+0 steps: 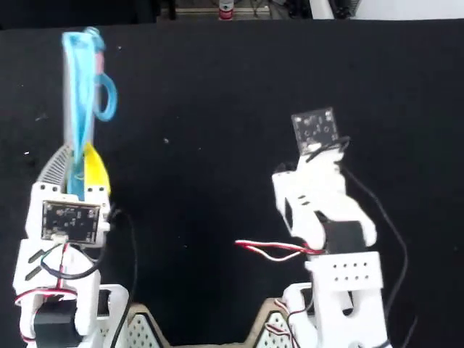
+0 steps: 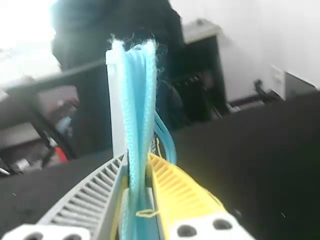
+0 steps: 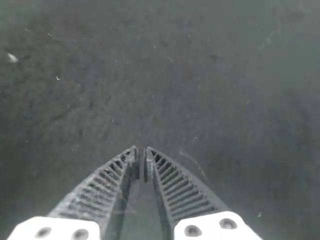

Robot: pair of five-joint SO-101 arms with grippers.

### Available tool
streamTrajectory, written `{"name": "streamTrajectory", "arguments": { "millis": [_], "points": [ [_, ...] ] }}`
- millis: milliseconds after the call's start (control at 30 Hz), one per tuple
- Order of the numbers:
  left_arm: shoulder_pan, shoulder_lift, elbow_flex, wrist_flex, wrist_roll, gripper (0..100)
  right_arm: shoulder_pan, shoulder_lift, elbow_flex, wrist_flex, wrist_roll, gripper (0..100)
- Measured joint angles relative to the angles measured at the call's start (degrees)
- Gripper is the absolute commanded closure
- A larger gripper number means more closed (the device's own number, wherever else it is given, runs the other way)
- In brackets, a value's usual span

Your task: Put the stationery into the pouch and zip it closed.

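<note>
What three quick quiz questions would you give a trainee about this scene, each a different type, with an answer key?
1. True or false: the left hand is shut on the light blue pouch.
2. Multiple choice: the right hand holds A) a pen, B) nothing, C) the pouch.
3. Fill in: over the black table, the right hand is ____ (open or shut).

Key: 1 true; 2 B; 3 shut.
</note>
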Motion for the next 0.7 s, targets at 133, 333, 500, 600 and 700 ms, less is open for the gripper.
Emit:
{"name": "streamTrajectory", "arguments": {
  "millis": [133,333,500,600,700],
  "points": [
    [-0.5,3.4,0.0,-5.1,-0.4,97,0.1,-0.9,5.5,-2.8,0.0,98.8],
    [0.4,19.9,0.1,-12.9,-0.4,97,0.0,-2.9,10.6,-4.3,0.0,98.8],
    [6.0,37.0,-2.1,-18.2,-0.7,97,0.2,-7.2,14.2,-4.3,0.0,98.8],
    [10.1,46.4,-6.8,-18.9,-0.8,96,0.2,-10.7,16.8,-4.3,0.0,98.8],
    [14.1,55.3,-10.6,-19.0,-0.4,88,0.2,-14.6,18.7,-4.3,0.0,98.7]
  ]
}}
